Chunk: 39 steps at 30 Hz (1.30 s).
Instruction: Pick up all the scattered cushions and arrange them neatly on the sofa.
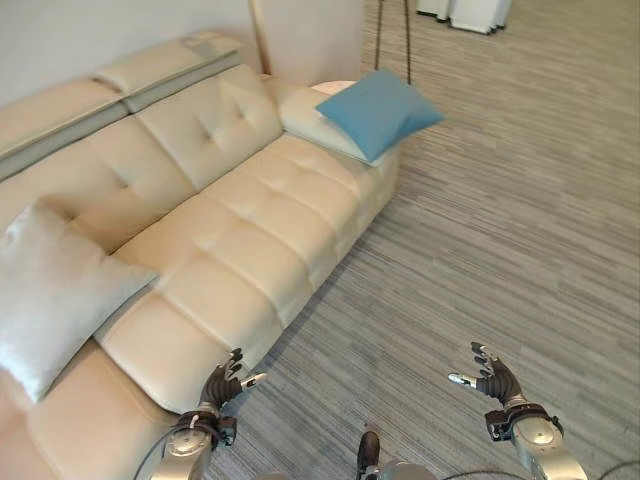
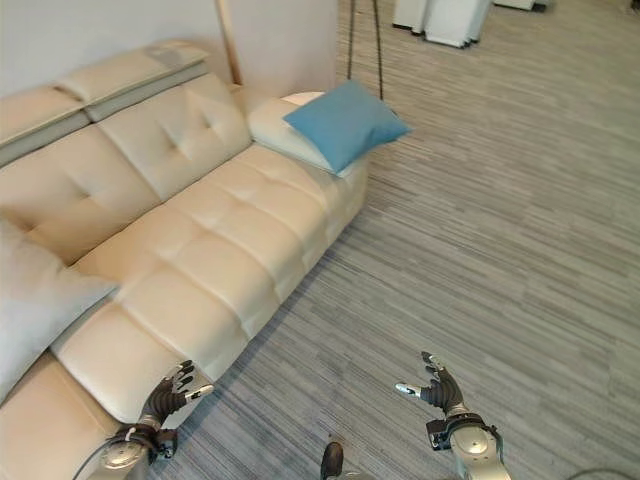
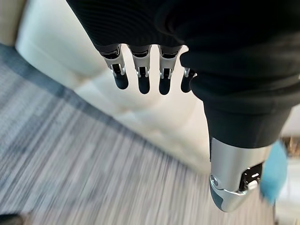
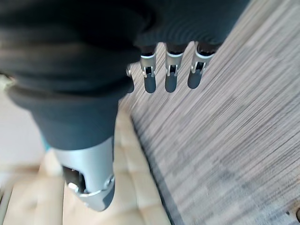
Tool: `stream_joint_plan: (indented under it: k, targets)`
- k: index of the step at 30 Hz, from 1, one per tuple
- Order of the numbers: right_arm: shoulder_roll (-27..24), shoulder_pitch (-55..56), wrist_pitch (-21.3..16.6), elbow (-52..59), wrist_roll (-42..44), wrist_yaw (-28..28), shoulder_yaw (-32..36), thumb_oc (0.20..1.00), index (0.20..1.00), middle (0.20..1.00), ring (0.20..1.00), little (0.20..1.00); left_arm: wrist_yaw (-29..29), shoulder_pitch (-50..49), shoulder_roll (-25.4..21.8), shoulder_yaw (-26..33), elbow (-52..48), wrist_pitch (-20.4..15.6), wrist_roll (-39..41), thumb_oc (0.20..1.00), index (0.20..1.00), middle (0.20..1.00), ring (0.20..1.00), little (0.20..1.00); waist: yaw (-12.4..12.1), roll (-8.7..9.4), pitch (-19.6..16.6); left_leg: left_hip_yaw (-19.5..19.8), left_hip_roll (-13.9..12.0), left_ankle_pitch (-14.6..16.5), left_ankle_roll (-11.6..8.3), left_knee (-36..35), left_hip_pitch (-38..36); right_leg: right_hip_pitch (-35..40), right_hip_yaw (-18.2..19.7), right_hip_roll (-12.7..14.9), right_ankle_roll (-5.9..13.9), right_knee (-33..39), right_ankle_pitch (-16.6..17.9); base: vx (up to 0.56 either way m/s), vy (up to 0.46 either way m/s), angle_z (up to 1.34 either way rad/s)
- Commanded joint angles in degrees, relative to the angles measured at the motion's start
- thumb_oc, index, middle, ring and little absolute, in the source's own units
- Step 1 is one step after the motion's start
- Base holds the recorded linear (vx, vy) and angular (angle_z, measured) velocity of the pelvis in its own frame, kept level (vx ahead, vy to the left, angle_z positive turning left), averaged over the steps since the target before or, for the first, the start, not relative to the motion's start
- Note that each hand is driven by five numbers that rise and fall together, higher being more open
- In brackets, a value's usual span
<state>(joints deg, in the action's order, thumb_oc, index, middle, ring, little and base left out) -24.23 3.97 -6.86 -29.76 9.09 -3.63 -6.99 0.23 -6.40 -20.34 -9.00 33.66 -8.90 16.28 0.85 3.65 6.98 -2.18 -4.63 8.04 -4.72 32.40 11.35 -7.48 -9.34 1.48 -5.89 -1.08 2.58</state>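
Both hands low over the carpet (image 1: 480,230), empty. Left hand (image 1: 222,385) just off the sofa's (image 1: 230,250) front edge, near end; fingers (image 3: 143,77) straight and loose, thumb apart, holding nothing. Right hand (image 1: 492,378) well apart from it over bare carpet, fingers (image 4: 170,75) likewise relaxed and spread, nothing in them.

Sofa is cream, tufted, running from near left to far right. Grey cushion (image 1: 50,290) at the sofa's near end, leaning tilted against the backrest, lower corner on the seat. Middle seat sections bare. At the far end a blue cushion (image 1: 378,112) lies on top of the far arm, tilted, one corner past the sofa's front edge over the carpet.

Beyond the sofa's far end, white furniture (image 1: 470,12) stands on the carpet.
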Motion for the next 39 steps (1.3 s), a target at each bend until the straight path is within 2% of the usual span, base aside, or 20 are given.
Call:
stream_joint_plan:
  k: [1, 5, 8, 11, 13, 15, 16, 17, 18, 21, 24, 26, 28, 30, 31, 32, 33, 34, 35, 39]
  targets:
    - [-1.4, -1.3, -2.3, 3.0, 1.9, -0.7, 0.9, 1.0, 1.0, 1.0, 1.0, 1.0, 0.0, -1.1, -2.0, 0.6, -3.5, -1.8, -2.3, 1.0, 1.0, 1.0, 1.0, 1.0, -3.0, -0.42, 2.7, -0.5, 6.2, -3.7, 4.69, -12.7, 6.8, 7.7, 3.3, 0.3, 7.51, -1.6, -7.9, 0.32, -0.02, -0.7]
    - [-1.2, -2.2, -2.3, 1.6, 2.1, -1.5, 0.4, 1.0, 1.0, 1.0, 1.0, 1.0, -0.1, -1.3, -2.0, 0.6, -3.3, -1.3, -3.1, 1.0, 1.0, 1.0, 1.0, 1.0, -5.9, -2.12, 2.8, 1.9, 8.1, -12.0, 3.04, -25.7, 11.0, 12.2, 6.9, -3.3, 7.57, -0.8, -10.4, 0.31, 0.002, -0.75]
    - [-0.9, -2.4, -1.9, 1.4, 1.9, -1.3, 0.2, 1.0, 1.0, 1.0, 1.0, 1.0, 0.0, -1.6, -2.0, 1.1, -3.6, -1.1, -3.1, 1.0, 1.0, 1.0, 1.0, 1.0, -7.2, -2.12, 2.2, 1.4, 7.5, -13.3, 3.27, -27.0, 10.7, 14.7, 9.5, -3.9, 7.8, -0.8, -11.9, 0.44, 0.085, -0.61]
    - [-0.1, -1.4, -1.6, 1.4, 1.6, -0.6, 0.2, 1.0, 1.0, 1.0, 1.0, 1.0, -0.1, -2.5, -2.6, 1.9, -4.2, -0.8, -3.2, 1.0, 1.0, 1.0, 1.0, 1.0, -7.6, -0.2, 0.9, 1.9, 8.9, -12.1, 5.07, -22.7, 11.0, 16.4, 10.5, -1.4, 9.45, -3.2, -12.0, 0.39, 0.124, -0.64]
    - [0.6, -1.7, -1.4, 1.2, 1.2, 0.1, -0.2, 1.0, 1.0, 1.0, 1.0, 1.0, -0.2, -2.7, -3.1, 2.2, -4.1, -0.5, -2.8, 1.0, 1.0, 1.0, 1.0, 1.0, -8.4, 1.2, 0.3, 1.1, 9.3, -9.8, 6.48, -21.6, 9.3, 14.1, 11.4, 0.2, 11.91, -11.0, -7.2, 0.46, 0.164, -0.35]
    - [1.0, -2.9, -1.9, 2.6, 0.6, 0.7, -1.1, 1.0, 1.0, 1.0, 1.0, 1.0, 0.2, -1.9, -3.9, 2.3, -4.4, -0.6, -2.5, 1.0, 1.0, 1.0, 1.0, 1.0, -7.8, 1.2, 1.9, 0.2, 9.2, -6.5, 8.62, -20.5, 6.6, 6.2, 10.2, 2.0, 15.88, -27.1, 2.7, 0.33, 0.136, -0.69]
    - [1.0, -2.9, -1.9, 2.6, 0.6, 0.7, -1.1, 1.0, 1.0, 1.0, 1.0, 1.0, 0.2, -1.9, -3.9, 2.3, -4.4, -0.6, -2.5, 1.0, 1.0, 1.0, 1.0, 1.0, -7.8, 1.09, 1.7, 0.3, 9.0, -6.6, 8.59, -20.6, 6.7, 6.1, 10.2, 1.9, 15.85, -27.0, 2.9, 0.52, 0.228, -0.7]
    - [1.2, -3.5, -1.9, 4.6, 0.0, 1.2, -1.7, 1.0, 1.0, 1.0, 1.0, 1.0, 0.6, -1.0, -3.9, 2.4, -5.2, -1.0, -2.1, 1.0, 1.0, 1.0, 1.0, 1.0, -6.1, -0.9, 3.4, 1.1, 8.2, -3.2, 9.86, -21.8, 0.4, -2.7, 4.2, 4.8, 12.86, -32.3, 0.5, 0.35, 0.16, -0.38]
    - [1.1, -3.5, -1.9, 4.6, 0.0, 1.2, -1.7, 1.0, 1.0, 1.0, 1.0, 1.0, 0.6, -1.0, -3.9, 2.4, -5.2, -1.0, -2.1, 1.0, 1.0, 1.0, 1.0, 1.0, -6.0, -0.97, 3.3, 1.1, 8.2, -3.3, 9.83, -21.9, 0.5, -2.8, 4.1, 4.7, 12.82, -32.1, 0.6, 0.52, 0.184, -0.22]
    - [0.6, -3.7, -2.2, 5.1, 1.0, 1.2, -1.4, 1.0, 1.0, 1.0, 1.0, 1.0, 0.7, -0.7, -3.7, 2.3, -4.9, -1.4, -1.9, 1.0, 1.0, 1.0, 1.0, 1.0, -4.2, -1.87, 4.1, 1.9, 7.8, 0.1, 9.36, -23.3, -5.9, -7.3, -0.2, 5.4, 11.46, -24.5, -4.2, 0.42, 0.006, 0.11]
    - [0.4, -4.1, -2.6, 5.9, 1.6, 1.0, -1.7, 1.0, 1.0, 1.0, 1.0, 1.0, 1.0, -0.1, -3.4, 2.0, -3.9, -1.5, -2.3, 1.0, 1.0, 1.0, 1.0, 1.0, -3.1, -1.77, 4.7, 2.2, 7.6, 2.3, 8.31, -25.5, -10.8, -10.6, -2.1, 5.7, 12.32, -15.7, -2.1, 0.47, -0.09, 0.12]
    - [0.3, -3.7, -2.3, 6.2, 1.2, 0.5, -1.4, 1.0, 1.0, 1.0, 1.0, 1.0, 1.3, 0.2, -3.0, 2.3, -3.4, -1.8, -2.9, 1.0, 1.0, 1.0, 1.0, 1.0, -1.5, -1.87, 4.6, 3.5, 6.6, 4.7, 6.44, -28.2, -16.2, -12.5, -3.3, 6.3, 14.28, -6.0, 1.2, 0.75, -0.222, 0.37]
    - [0.1, -2.8, -2.3, 6.7, 0.7, 0.4, -0.9, 1.0, 1.0, 1.0, 1.0, 1.0, 1.3, 0.2, -3.0, 2.4, -3.3, -1.9, -3.7, 1.0, 1.0, 1.0, 1.0, 1.0, -0.6, -2.22, 4.3, 4.7, 5.5, 5.1, 5.43, -28.6, -18.9, -14.0, -2.0, 6.5, 14.77, -5.7, 2.8, 0.59, -0.213, 0.35]
    - [0.1, -0.8, -2.2, 7.2, 0.8, 1.1, -0.2, 1.0, 1.0, 1.0, 1.0, 1.0, 0.9, -0.9, -2.9, 2.4, -3.6, -2.0, -4.2, 1.0, 1.0, 1.0, 1.0, 1.0, 0.0, -2.28, 3.0, 5.8, 3.8, 4.1, 4.13, -27.9, -21.3, -12.6, 0.8, 4.9, 13.62, -7.4, 3.2, 0.54, -0.248, 0.52]
    - [-0.3, -0.5, -3.0, 6.8, 0.2, 1.2, -0.5, 1.0, 1.0, 1.0, 1.0, 1.0, 1.1, -0.9, -2.8, 2.2, -2.9, -2.0, -4.3, 1.0, 1.0, 1.0, 1.0, 1.0, 0.1, -2.79, 2.5, 6.0, 2.3, 0.8, 2.72, -25.8, -21.0, -11.9, 0.7, 4.1, 12.67, -7.9, 3.0, 0.42, -0.206, 0.71]
    - [-0.3, -0.5, -3.0, 6.8, 0.2, 1.2, -0.5, 1.0, 1.0, 1.0, 1.0, 1.0, 1.1, -0.9, -2.8, 2.2, -2.9, -2.0, -4.3, 1.0, 1.0, 1.0, 1.0, 1.0, 0.3, -2.63, 2.4, 6.2, 2.5, 0.5, 2.75, -25.9, -20.9, -11.9, 0.6, 4.3, 12.69, -7.7, 3.1, 0.34, -0.23, 0.74]
    - [-0.3, -0.3, -2.7, 6.8, 0.2, 1.3, -0.4, 1.0, 1.0, 1.0, 1.0, 1.0, 0.6, -0.9, -2.7, 1.8, -3.1, -1.9, -3.9, 1.0, 1.0, 1.0, 1.0, 1.0, 0.4, -2.79, 2.5, 5.9, 1.5, -3.2, 1.53, -20.9, -18.4, -10.5, 0.5, 3.8, 12.05, -7.5, 2.4, 0.41, -0.392, 0.48]
    - [-1.2, -1.0, -3.4, 7.4, 1.4, 0.3, -0.9, 1.0, 1.0, 1.0, 1.0, 1.0, 0.0, -0.1, -2.5, 0.3, -2.8, -1.6, -3.7, 1.0, 1.0, 1.0, 1.0, 1.0, -0.2, -1.52, 3.8, 3.9, -0.6, -9.2, 2.01, -2.0, -8.4, -6.0, 0.4, 2.3, 8.55, -6.4, -0.6, 0.41, -0.392, 0.6]
    - [-1.1, -1.0, -3.4, 7.4, 1.4, 0.3, -0.8, 1.0, 1.0, 1.0, 1.0, 1.0, 0.0, -0.1, -2.6, 0.3, -2.8, -1.7, -3.7, 1.0, 1.0, 1.0, 1.0, 1.0, -0.1, -1.33, 3.7, 4.0, -0.4, -9.4, 2.05, -2.0, -8.1, -6.2, 0.3, 2.5, 8.57, -6.3, -0.5, 0.44, -0.359, 0.7]
    - [-2.2, -2.2, -3.6, 8.3, 1.8, -0.1, -0.9, 1.0, 1.0, 1.0, 1.0, 1.0, 0.2, 1.6, -1.5, -0.6, -1.7, -1.7, -3.3, 1.0, 1.0, 1.0, 1.0, 1.0, -1.5, -0.59, 4.3, 1.4, 3.2, -2.6, 4.45, -3.9, -0.8, -1.0, 1.8, 1.9, 8.1, -5.3, -4.0, 0.32, -0.097, -0.3]
